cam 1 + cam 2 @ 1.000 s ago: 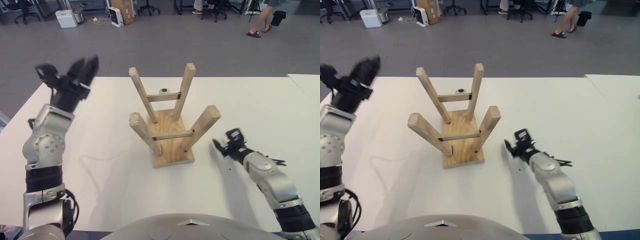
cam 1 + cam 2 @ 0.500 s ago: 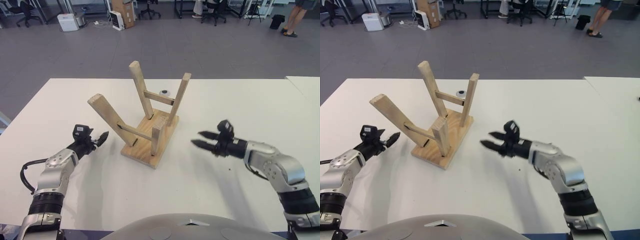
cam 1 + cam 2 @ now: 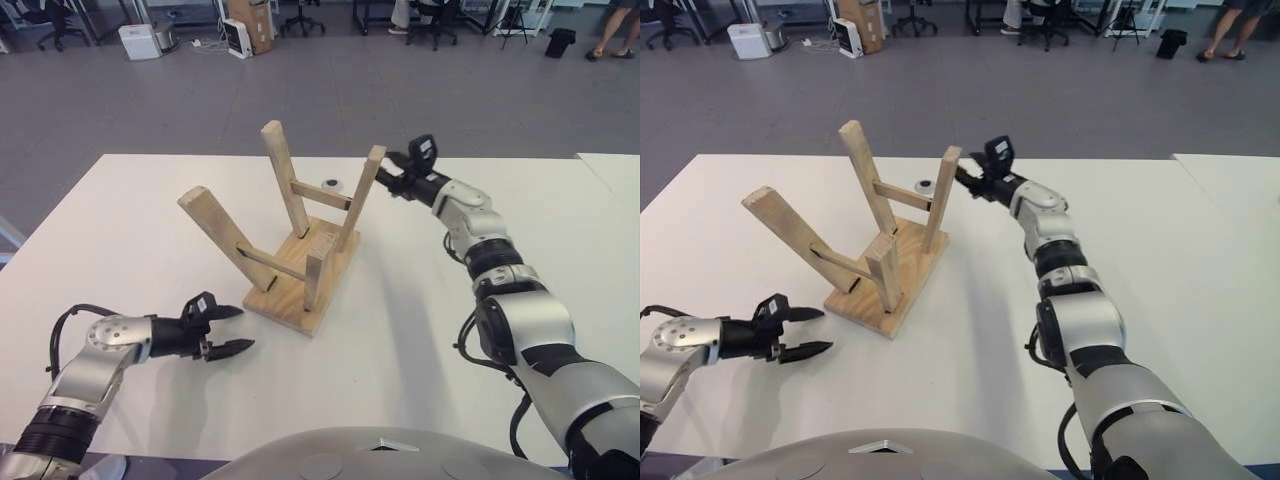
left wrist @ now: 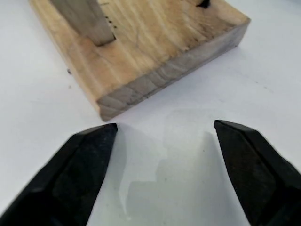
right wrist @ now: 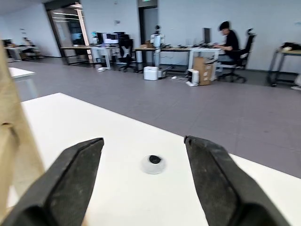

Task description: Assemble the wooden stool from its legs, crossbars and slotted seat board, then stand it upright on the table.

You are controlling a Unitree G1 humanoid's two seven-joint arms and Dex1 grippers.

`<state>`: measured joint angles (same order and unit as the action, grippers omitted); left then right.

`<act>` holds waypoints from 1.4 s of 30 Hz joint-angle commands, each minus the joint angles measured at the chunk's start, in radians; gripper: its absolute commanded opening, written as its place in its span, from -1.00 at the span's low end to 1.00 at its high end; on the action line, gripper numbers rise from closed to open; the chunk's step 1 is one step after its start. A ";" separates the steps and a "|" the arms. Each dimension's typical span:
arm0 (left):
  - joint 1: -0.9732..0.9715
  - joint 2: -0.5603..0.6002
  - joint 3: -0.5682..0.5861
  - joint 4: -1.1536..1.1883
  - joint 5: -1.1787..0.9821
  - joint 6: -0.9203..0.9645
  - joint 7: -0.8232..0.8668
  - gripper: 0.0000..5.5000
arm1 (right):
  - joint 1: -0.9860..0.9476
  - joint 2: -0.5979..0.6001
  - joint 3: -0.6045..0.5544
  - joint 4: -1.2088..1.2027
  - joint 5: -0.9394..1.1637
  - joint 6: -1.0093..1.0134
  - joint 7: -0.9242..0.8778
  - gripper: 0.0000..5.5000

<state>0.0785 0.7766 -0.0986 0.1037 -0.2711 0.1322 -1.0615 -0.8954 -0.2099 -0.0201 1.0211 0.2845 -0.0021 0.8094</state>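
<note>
The wooden stool stands upside down on the white table (image 3: pixel 120 230), its seat board (image 3: pixel 285 297) flat on the surface and its legs pointing up, joined by crossbars (image 3: pixel 320 194). My left gripper (image 3: pixel 228 330) is open low over the table, just short of the board's near corner (image 4: pixel 141 52), with its fingertips (image 4: pixel 94 141) spread. My right arm is stretched far out, with its gripper (image 3: pixel 388 180) open beside the top of the far right leg (image 3: pixel 364 190). That leg (image 5: pixel 14 141) borders the right wrist view.
A small round disc (image 3: pixel 328 184) lies on the table behind the stool, also between my right fingers (image 5: pixel 153 163). A second white table (image 3: pixel 612 165) begins at the far right. Bare tabletop spreads to the front right of the stool.
The stool stands turned compared with a second ago. My left gripper has come down and moved near the board's front corner. My right arm has stretched from the front right to the far leg's top.
</note>
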 commanded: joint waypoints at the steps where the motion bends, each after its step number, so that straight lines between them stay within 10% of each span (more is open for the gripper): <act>1: -0.127 -0.076 -0.029 0.153 0.118 -0.029 0.128 0.39 | 0.023 -0.034 0.001 -0.056 0.066 0.122 0.352 0.16; 5: -0.213 -0.098 -0.020 0.298 0.156 -0.081 0.175 0.39 | 0.289 -0.194 0.082 -0.597 0.160 0.419 0.562 0.16; 12: -0.334 -0.202 -0.056 0.365 0.167 -0.163 0.192 0.39 | 0.611 -0.260 -0.115 -1.133 0.350 0.641 0.330 0.16; 19: -0.287 -0.141 0.035 0.391 0.136 -0.268 0.125 0.39 | 0.873 -0.193 -0.322 -1.285 0.359 0.566 0.026 0.16; 28: -0.172 -0.170 0.042 0.369 0.109 -0.284 0.062 0.39 | 1.291 -0.007 -0.092 -1.289 -0.122 0.310 -0.423 0.16; 42: -0.119 -0.260 -0.077 0.041 0.049 -0.152 0.058 0.39 | 1.188 -0.125 0.044 -1.398 -0.043 0.431 -0.261 0.16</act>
<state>-0.0568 0.5384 -0.1278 0.3044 -0.1492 -0.0965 -0.9439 0.3208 -0.3363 -0.0015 -0.2657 0.1276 0.3830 0.4585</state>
